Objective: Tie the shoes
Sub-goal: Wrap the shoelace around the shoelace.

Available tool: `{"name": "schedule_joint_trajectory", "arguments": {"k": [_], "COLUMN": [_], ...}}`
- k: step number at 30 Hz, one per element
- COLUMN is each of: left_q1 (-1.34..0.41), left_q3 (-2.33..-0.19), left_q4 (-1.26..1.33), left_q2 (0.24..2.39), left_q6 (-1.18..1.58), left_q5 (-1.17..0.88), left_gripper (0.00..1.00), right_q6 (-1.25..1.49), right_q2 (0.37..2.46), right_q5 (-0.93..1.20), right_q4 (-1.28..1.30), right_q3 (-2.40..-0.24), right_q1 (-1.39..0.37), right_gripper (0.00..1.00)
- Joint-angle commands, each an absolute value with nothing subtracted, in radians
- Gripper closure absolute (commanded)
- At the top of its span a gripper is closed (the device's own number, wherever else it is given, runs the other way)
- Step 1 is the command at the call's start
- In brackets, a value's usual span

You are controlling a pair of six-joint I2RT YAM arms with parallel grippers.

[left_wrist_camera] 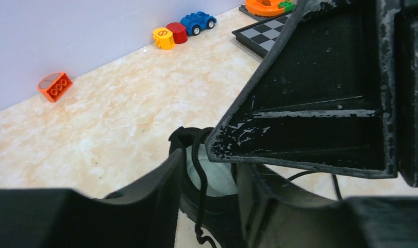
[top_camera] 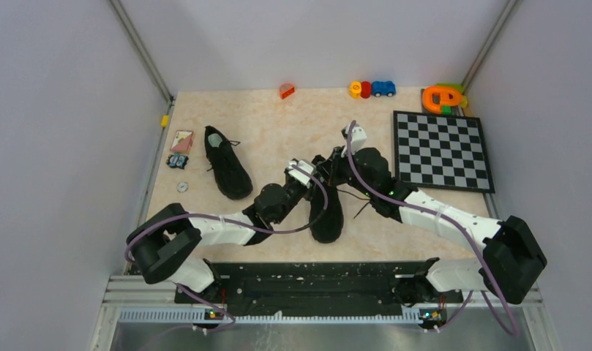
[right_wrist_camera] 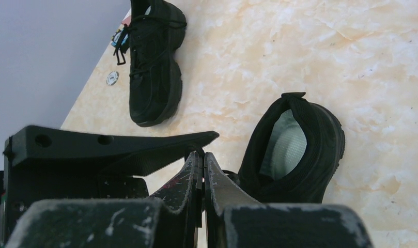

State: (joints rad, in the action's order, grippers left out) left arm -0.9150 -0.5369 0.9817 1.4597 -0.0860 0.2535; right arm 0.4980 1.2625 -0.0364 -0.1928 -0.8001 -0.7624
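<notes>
Both arms are in over the middle shoe [top_camera: 327, 219], which lies on the table [top_camera: 278, 139] just ahead of the bases, toe toward them. The second shoe [top_camera: 227, 168] sits well apart to the left, by the wall. No brand shows on either. The card [top_camera: 181, 140] beside the left wall carries print too small to read.

The right wrist view gives what the overhead hides. The right gripper [right_wrist_camera: 202, 155] has its fingers pressed flat together, and whether a lace is pinched there cannot be told.

From the left wrist, the left gripper [left_wrist_camera: 212, 165] stands spread, and a thin lace [left_wrist_camera: 198, 173] runs down between its fingers over the pale insole [left_wrist_camera: 219, 181]. Nothing is clamped. One of the right gripper's fingers fills that view's upper right.

Along the back wall are an orange brick [top_camera: 287, 91] and a blue toy car [top_camera: 383, 88]. A chessboard [top_camera: 443, 150] lies to the right.
</notes>
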Motion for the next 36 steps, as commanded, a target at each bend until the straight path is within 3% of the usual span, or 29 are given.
{"name": "schedule_joint_trajectory", "arguments": {"k": [1,8,11,14,24,29,36], "left_q1": [-0.929,-0.934,-0.933,-0.918,-0.735,-0.663,-0.661], "left_q3": [-0.587,-0.621,-0.621,-0.600,-0.544,-0.546,-0.583], "left_q4": [1.046,1.004,0.981,0.964,0.907,0.938,0.864], "left_q2": [1.475,1.500,1.499,1.478,1.427,1.460,1.494], "left_q6": [-0.104,-0.090,-0.069,-0.041,0.139,0.133,0.055], "left_q5": [0.315,0.325,0.253,0.151,-0.267,-0.484,-0.536], "left_gripper": [0.65,1.00,1.00,1.00,1.00,1.00,1.00], "right_q6": [0.516,0.536,0.533,0.520,0.535,0.860,1.354], "right_q2": [1.255,1.255,1.241,1.213,0.990,0.898,0.831], "right_q5": [-0.038,-0.058,-0.075,-0.113,-0.148,-0.356,-0.393], "right_q4": [-0.220,-0.214,-0.198,-0.161,0.024,0.273,0.403], "right_q3": [-0.842,-0.840,-0.838,-0.836,-0.708,-0.665,-0.547], "right_q1": [-0.756,-0.757,-0.756,-0.754,-0.701,-0.695,-0.695], "right_gripper": [1.00,1.00,0.99,0.78,0.50,0.39,0.39]}}
